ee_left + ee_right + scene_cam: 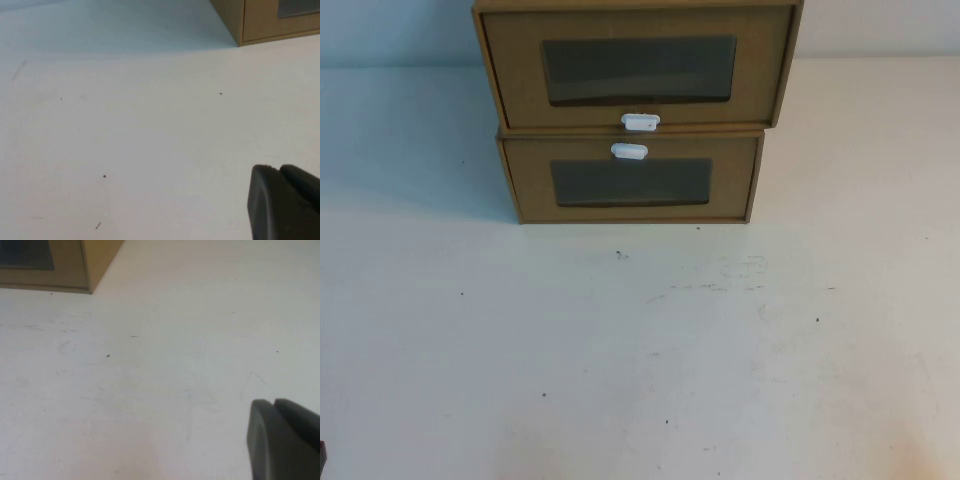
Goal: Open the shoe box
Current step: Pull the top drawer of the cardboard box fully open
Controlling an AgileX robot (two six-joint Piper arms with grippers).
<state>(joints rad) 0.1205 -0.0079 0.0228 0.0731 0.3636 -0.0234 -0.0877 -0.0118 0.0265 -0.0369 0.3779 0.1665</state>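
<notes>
The white table (640, 360) bears the lower shoe box (630, 182), closed, with the upper shoe box (638, 60) stacked on it, also closed. Well in front of the lower shoe box, the left tool (277, 172) and the right tool (274, 407) hover above the table, each with fingers pressed together. A small white handle (629, 151) sits at the top of the lower shoe box's front.

High view: raised camera, angled down, facing the front of the stacked shoe boxes (632, 110) across the table (640, 350). Wrist views: low and close over the table, each catching one bottom front corner of the boxes. All three share the surface before them.
</notes>
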